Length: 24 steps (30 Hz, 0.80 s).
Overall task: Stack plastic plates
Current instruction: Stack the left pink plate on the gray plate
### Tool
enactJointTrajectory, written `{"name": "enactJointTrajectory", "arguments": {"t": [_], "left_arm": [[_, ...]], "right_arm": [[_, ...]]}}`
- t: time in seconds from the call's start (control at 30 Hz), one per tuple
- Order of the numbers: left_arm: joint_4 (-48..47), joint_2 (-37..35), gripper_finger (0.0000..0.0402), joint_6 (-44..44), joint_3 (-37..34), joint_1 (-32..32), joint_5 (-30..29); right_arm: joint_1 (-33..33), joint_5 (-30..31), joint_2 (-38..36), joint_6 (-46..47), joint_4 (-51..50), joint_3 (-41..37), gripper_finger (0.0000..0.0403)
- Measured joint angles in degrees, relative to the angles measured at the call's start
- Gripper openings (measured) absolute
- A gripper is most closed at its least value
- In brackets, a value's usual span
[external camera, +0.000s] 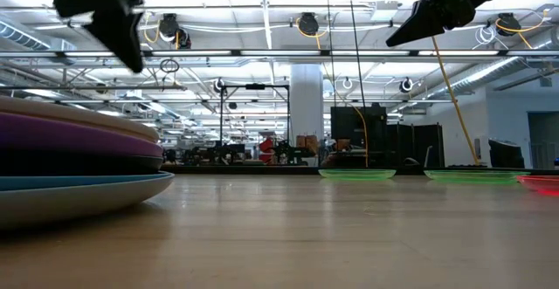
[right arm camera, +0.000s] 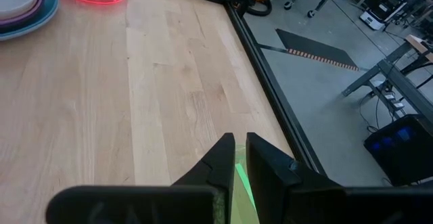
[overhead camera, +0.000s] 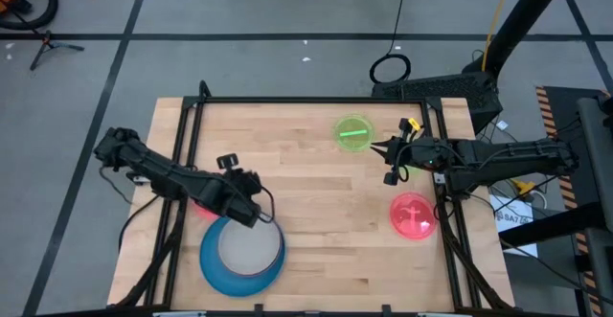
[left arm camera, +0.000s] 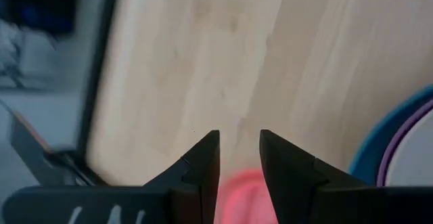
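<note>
A stack of plastic plates (overhead camera: pixel 242 252) sits near the table's front left: a big blue plate (overhead camera: pixel 213 264) with smaller ones on it, a whitish one on top. In the low view purple (external camera: pixel 79 136) and black layers show. A pink plate (overhead camera: pixel 203 210) lies on the wood at the stack's far left side. My left gripper (left arm camera: pixel 239 149) hangs open above that pink plate (left arm camera: pixel 240 190), clear of it. A green plate (overhead camera: pixel 352 132) and a second pink plate (overhead camera: pixel 414 215) lie flat at the right. My right gripper (right arm camera: pixel 239 149) hovers shut beside the green plate, high above the table.
A black frame rail (overhead camera: pixel 182 145) runs along the table's left side, and another (overhead camera: pixel 442 164) along its right. Bare wood (overhead camera: pixel 316 202) lies between the stack and the right-hand plates. Beyond the table are grey floor, cables and equipment.
</note>
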Motion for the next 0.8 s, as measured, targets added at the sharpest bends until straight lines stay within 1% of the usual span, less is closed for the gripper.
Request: {"name": "enactJointTrajectory", "arguments": {"t": [0.13,0.23,0.3,0.43,0.57,0.67,0.8], "left_arm": [[0.37,-2.88,0.0113,-2.97,-5.94,2.56,8.44],[1.89,-3.74,0.0113,-1.09,-9.24,5.67,15.65],[3.73,-3.74,0.0113,3.48,-10.97,8.12,19.46],[7.64,-3.76,0.0113,15.56,-14.31,14.38,25.69],[8.64,-3.76,0.0113,28.14,-15.81,20.06,26.75],[9.26,-3.76,0.0113,35.31,-16.25,24.25,27.36],[10.76,-3.74,0.0113,42.08,-17.86,29.27,32.0]], "right_arm": [[0.02,0.0,0.01,-0.15,0.0,0.0,0.0031],[0.01,0.01,0.02,-0.18,0.62,-0.02,0.0031],[0.0,0.0,0.02,-0.22,1.72,-0.02,0.0031],[0.01,0.0,0.11,-0.42,3.02,0.0,0.0031],[0.0,0.0,0.11,-0.42,2.51,-0.02,0.0031],[0.0,0.0,0.11,-1.02,2.57,-0.01,0.0031],[0.0,0.0,0.11,-1.27,2.56,-0.02,0.0031]]}}
